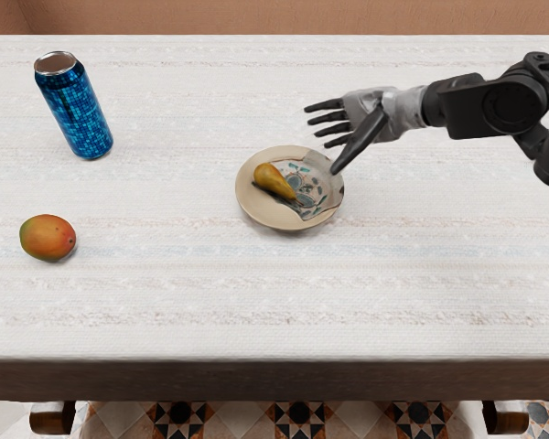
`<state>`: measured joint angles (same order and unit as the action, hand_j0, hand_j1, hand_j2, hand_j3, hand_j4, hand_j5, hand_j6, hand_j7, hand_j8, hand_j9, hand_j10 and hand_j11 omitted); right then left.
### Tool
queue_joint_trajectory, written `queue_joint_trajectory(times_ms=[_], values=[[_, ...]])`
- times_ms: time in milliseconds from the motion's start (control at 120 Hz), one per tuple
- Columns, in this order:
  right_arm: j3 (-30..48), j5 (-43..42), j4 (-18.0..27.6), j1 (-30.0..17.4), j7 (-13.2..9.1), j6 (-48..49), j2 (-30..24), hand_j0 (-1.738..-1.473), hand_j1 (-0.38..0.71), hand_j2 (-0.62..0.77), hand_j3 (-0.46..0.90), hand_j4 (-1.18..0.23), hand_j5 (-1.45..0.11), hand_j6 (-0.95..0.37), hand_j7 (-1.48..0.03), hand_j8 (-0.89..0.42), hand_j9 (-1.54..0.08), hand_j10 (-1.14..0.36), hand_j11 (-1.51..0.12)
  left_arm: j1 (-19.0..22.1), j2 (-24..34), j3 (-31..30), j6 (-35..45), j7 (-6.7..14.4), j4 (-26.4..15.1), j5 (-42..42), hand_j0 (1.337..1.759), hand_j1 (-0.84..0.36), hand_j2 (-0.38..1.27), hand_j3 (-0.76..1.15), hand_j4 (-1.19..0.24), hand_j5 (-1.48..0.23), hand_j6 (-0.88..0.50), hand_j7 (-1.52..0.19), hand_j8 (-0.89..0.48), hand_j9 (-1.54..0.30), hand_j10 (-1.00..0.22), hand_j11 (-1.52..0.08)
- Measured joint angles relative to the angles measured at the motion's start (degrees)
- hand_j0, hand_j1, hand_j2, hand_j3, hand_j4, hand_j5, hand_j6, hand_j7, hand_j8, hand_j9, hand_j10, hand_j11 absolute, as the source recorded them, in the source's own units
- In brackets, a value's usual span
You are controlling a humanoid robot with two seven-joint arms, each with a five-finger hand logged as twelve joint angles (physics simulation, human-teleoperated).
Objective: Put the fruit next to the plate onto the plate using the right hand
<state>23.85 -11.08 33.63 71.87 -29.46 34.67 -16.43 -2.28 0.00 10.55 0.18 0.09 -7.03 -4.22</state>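
Head view: one arm shows, entering from the right edge; the left arm is out of frame.
Right hand (348, 119): fingers spread, holding nothing; hangs just beyond the plate's far right rim, one dark finger angled down toward it.
Pear (276, 181): lies on its side inside the plate (262, 211), left of centre, apart from the hand.
Mango (48, 237): on the worktop (348, 293), well apart at far left (not the fruit by the plate, I judge).
Can (73, 103): upright, back left.
Progress: placement looks done; fruit on plate, hand off it.
Left to do: drawing the arm clear, if anything.
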Motion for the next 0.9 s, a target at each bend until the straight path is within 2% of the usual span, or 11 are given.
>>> queue_joint_trajectory(times_ms=[367, 617, 758, 900], values=[[0.87, 9.81, 1.1, -7.42, 0.07, 0.34, -8.39, -1.658, -0.34, 0.0, 0.0, 0.0, -0.01, 0.0, -0.01, 0.0, -0.01, 0.0, -0.01, 0.0, 0.0, 0.0, 0.0, 0.0, -0.01, -0.01, 1.658, 0.32, 0.0, 0.0, -0.02, -0.03, -0.02, -0.03, -0.02, -0.03, -0.02, -0.03], [0.93, 12.56, 13.17, -10.93, 0.44, 0.35, -14.7, -1.658, -0.35, 0.0, 0.0, 0.0, 0.0, 0.0, 0.0, 0.0, 0.0, 0.0, 0.0, 0.0, 0.0, 0.0, 0.0, 0.0, 0.0, 0.0, 1.658, 0.32, 0.0, 0.0, -0.02, -0.03, -0.02, -0.03, -0.02, -0.03, -0.02, -0.03], [0.95, 16.12, 22.7, -13.38, 0.52, 0.35, -23.11, -1.658, -0.35, 0.0, 0.0, 0.0, 0.0, 0.0, 0.0, 0.0, 0.0, 0.0, 0.0, 0.0, 0.0, 0.0, 0.0, 0.0, -0.01, 0.0, 1.658, 0.32, 0.0, 0.0, -0.02, -0.03, -0.02, -0.03, -0.02, -0.03, -0.02, -0.03], [0.94, 18.69, 29.23, -14.94, 0.54, 0.36, -30.52, -1.658, -0.35, 0.0, 0.0, 0.0, 0.0, 0.0, 0.0, 0.0, 0.0, 0.0, 0.0, 0.0, 0.0, 0.01, 0.0, 0.0, -0.01, 0.0, 1.658, 0.32, 0.0, 0.0, -0.02, -0.03, -0.02, -0.03, -0.02, -0.03, -0.02, -0.03]])
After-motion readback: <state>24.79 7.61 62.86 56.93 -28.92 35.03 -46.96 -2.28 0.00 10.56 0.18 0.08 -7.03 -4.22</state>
